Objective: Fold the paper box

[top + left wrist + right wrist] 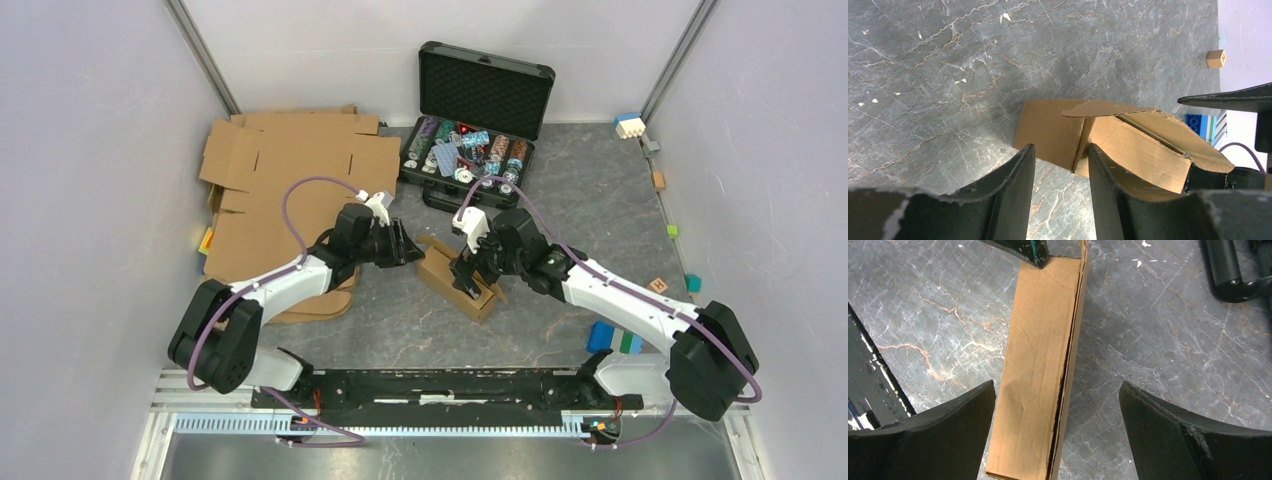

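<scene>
right gripper [1057, 386] hangs spread wide astride the paper box [1038, 340], which lies at the middle of the tabletop [600, 210], partly closed, one flap raised. left gripper [1060, 148], fingers parted slightly, sits at the box's far-left end; contact is hard to judge. behind, at the far edge, an open black case [487, 85] holds chips [465, 150]; flat cardboard sheets [290, 180] fill the far-left corner.

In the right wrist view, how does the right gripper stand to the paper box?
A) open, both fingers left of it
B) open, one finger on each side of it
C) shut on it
B: the right gripper is open, and the paper box lies between its fingers.
</scene>
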You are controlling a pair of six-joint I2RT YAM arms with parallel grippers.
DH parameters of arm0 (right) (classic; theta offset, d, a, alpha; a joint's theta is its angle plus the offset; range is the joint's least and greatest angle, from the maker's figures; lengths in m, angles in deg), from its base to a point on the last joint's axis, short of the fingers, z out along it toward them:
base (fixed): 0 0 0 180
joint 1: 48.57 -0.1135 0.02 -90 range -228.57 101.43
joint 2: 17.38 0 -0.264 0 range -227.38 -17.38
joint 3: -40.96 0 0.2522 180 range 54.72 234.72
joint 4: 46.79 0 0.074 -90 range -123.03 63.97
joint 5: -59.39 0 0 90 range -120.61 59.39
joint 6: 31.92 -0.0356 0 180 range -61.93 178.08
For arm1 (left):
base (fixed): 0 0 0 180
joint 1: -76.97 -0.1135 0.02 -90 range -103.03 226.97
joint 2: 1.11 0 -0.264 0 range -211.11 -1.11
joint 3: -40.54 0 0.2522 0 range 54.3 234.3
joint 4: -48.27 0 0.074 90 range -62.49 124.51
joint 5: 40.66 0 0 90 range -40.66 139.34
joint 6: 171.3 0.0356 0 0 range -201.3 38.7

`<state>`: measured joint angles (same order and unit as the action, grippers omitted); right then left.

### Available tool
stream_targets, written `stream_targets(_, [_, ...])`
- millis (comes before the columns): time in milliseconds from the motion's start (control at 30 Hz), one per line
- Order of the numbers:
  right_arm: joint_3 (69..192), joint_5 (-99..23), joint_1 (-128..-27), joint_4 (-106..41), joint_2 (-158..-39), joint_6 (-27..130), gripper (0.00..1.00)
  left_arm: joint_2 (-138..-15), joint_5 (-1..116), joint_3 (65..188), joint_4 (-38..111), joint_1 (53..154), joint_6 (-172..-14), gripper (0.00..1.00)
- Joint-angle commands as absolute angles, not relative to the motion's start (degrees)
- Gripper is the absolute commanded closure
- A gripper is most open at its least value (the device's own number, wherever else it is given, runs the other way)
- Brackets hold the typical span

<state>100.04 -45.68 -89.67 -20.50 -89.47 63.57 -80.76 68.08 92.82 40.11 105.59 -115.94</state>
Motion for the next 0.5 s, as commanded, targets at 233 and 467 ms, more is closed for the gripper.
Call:
stream_targets(233, [98.8, -34.3, -90.0, -29.1, -77.1, 59.2, 0.02, -81.8, 66.9, 94.7, 36.1, 105.6, -112.4, 0.51])
stream_targets(467, [96.4, -39.5, -89.9, -36.5, -73.3, 54.4, 0.02, -81.4, 66.6, 94.6, 35.9, 105.5, -112.2, 0.52])
